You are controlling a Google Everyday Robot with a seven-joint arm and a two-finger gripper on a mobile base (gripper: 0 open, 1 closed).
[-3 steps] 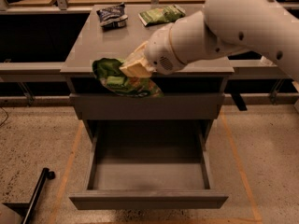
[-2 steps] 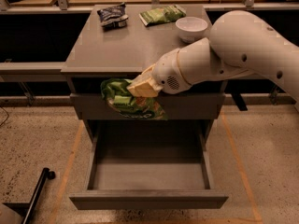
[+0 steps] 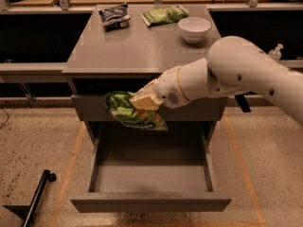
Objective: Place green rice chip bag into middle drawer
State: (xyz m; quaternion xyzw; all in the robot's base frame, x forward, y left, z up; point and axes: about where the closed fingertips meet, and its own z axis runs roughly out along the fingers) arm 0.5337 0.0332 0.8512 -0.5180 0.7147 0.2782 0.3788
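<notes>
The green rice chip bag (image 3: pixel 129 112) hangs in my gripper (image 3: pixel 145 101), whose fingers are pinched on its upper right part. It is puffy and lime green with pale patches, crumpled, and tilted so its lower end droops to the right. It is in the air in front of the closed drawer front above, over the back of the middle drawer (image 3: pixel 151 204). That drawer is pulled fully out: a wide grey metal tray with a plain front panel and nothing on its floor.

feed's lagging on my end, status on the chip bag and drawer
Gripper shut on bag, above open drawer. Bag not yet in. Nothing in the way.
</notes>
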